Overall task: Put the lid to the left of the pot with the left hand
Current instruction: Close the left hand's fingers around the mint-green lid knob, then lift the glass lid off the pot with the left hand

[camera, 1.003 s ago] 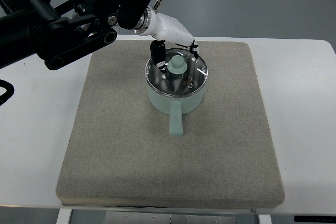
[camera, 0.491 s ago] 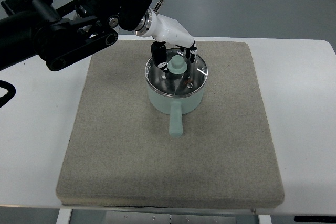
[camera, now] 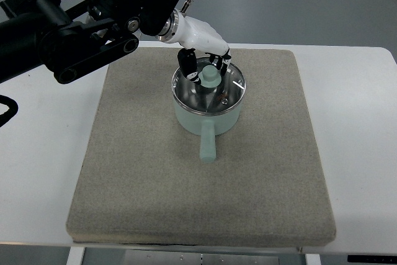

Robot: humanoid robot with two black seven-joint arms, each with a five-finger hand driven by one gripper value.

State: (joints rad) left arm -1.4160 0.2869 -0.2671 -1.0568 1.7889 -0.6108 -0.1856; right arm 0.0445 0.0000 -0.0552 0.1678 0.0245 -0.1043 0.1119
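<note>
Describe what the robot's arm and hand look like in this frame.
The left arm is matte black, built from bulky links and rod-like struts with round silver bolt heads. A black cable loops up near the wrist, where a silver metal ring joins the arm to the left hand. The hand has a glossy white shell and dark fingers. The right arm is out of view.
</note>
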